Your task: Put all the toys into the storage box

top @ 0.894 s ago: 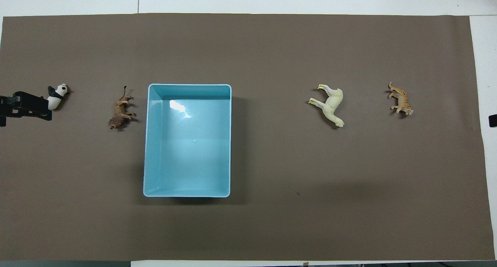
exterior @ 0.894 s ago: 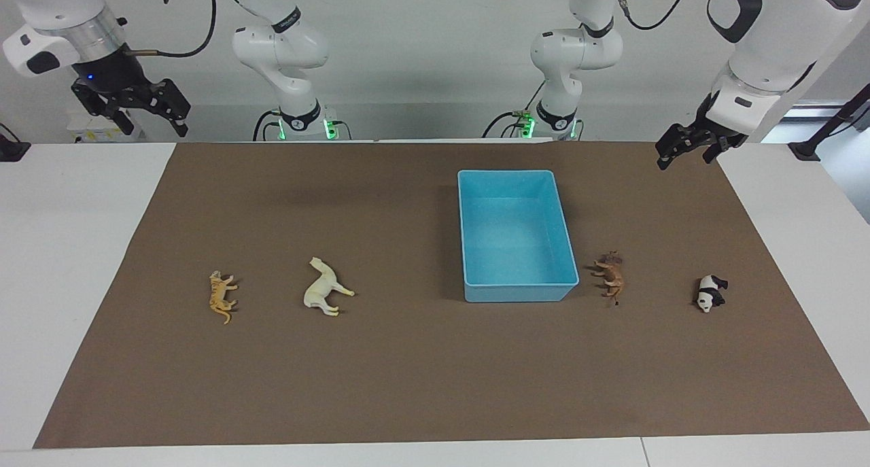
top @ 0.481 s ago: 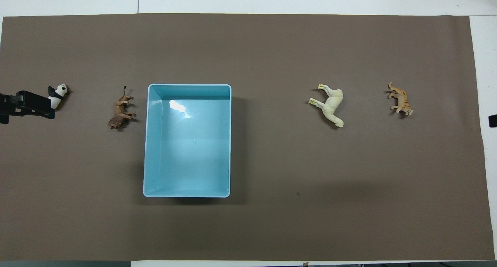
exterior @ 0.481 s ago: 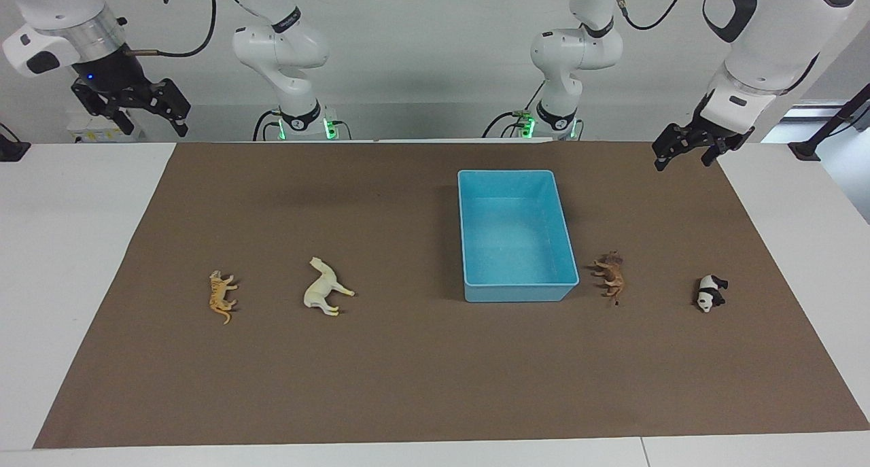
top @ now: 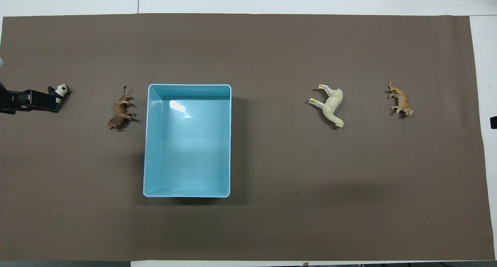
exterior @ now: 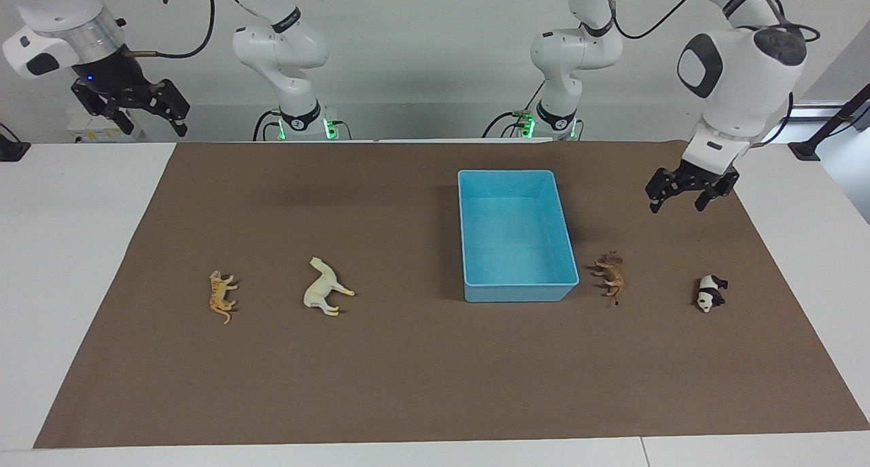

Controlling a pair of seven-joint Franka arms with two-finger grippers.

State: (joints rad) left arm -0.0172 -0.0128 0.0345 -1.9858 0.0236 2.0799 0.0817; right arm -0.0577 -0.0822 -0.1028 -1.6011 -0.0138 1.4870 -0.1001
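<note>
While nothing yet lies inside the storage box point(exterior: 516, 234), which sits at centre-right of the facing frame on the brown mat point(exterior: 408, 372), the step in hand looks like a first reach for the panda point(exterior: 709, 293) at the lower right. The left gripper point(exterior: 686, 200) hangs in the air at right of that frame, its jaws spread and holding nothing, well above the mat and short of the toy. To do this well, I would carry it on until it is squarely over the panda, turn the fingers across the narrow body, then lower straight down — a slanted descent could knock so small a figure away.

The right gripper point(exterior: 139, 110) waits in the upper left corner, jaws spread, empty. The horse point(exterior: 325, 289) and tiger point(exterior: 221, 297) lie on their sides at lower left; the brown animal point(exterior: 610, 274) lies just beside the box's wall.

The facing view shows the gap in height between left gripper and panda; the overhead view hides it — there the gripper point(top: 35, 102) at the left edge overlaps the panda point(top: 59, 91) as if touching. The overhead view does show the box's bare floor point(top: 186, 158) more fully, while of the right gripper it gives only a dark tip at the right edge.
</note>
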